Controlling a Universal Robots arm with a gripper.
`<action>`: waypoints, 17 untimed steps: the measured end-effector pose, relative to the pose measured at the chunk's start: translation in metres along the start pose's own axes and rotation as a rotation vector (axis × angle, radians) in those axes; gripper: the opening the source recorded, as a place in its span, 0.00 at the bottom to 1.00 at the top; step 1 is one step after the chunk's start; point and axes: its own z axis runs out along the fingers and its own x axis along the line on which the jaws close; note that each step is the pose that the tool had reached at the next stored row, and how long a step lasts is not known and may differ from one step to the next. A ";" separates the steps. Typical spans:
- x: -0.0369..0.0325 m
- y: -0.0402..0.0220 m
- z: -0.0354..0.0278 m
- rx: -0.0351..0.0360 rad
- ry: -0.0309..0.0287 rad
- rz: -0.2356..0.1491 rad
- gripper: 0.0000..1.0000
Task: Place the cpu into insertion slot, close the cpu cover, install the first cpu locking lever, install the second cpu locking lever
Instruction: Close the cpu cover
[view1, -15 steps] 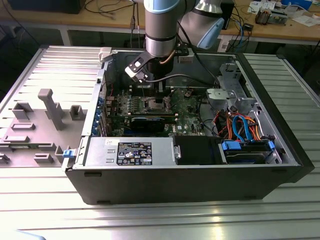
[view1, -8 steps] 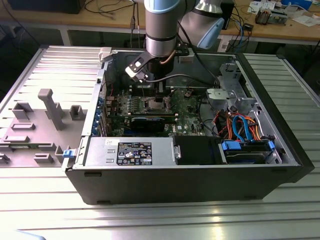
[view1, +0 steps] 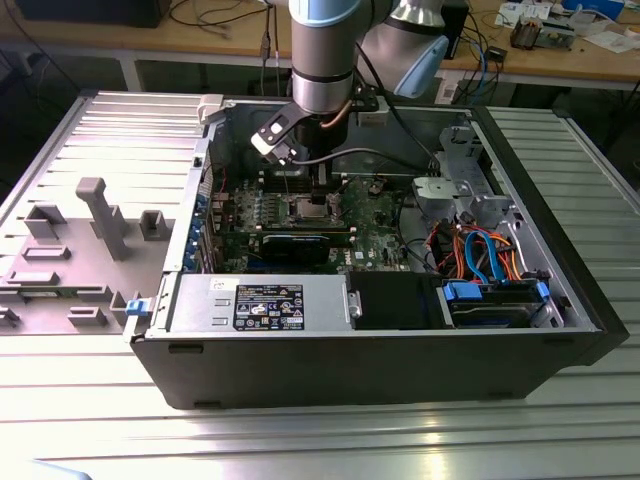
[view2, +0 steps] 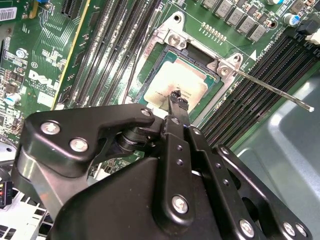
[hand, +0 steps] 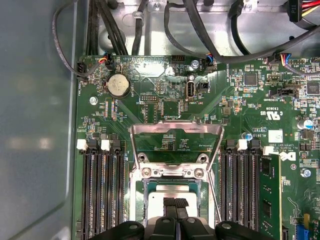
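Observation:
The cpu (view2: 182, 80), a flat silver square, lies inside the insertion slot (view2: 161, 59) on the green board. My gripper (view2: 176, 96) is shut, its joined fingertips resting at the chip's edge with nothing held. In the first wrist view the gripper (hand: 175, 204) sits over the cpu (hand: 157, 196), and the cpu cover (hand: 175, 128) stands open, tilted back from the slot with the board visible through its window. A thin locking lever (view2: 275, 90) juts out sideways, unlatched. In the exterior view the gripper (view1: 318, 182) reaches down to the slot (view1: 313, 207) in the open case.
Long black memory slots (hand: 102, 195) flank the socket on both sides. A grey power supply box (view1: 265, 300) sits at the case's front. Coloured cables (view1: 480, 250) and a drive bay fill the exterior view's right. A grey fixture plate (view1: 100, 215) lies outside on the left.

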 end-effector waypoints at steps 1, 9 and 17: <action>0.0000 0.0000 0.0000 0.0000 0.0000 0.000 0.11; 0.0000 0.0000 -0.0053 -0.0002 0.0001 0.000 0.11; -0.0001 0.0002 -0.0101 -0.0003 0.0000 0.000 0.11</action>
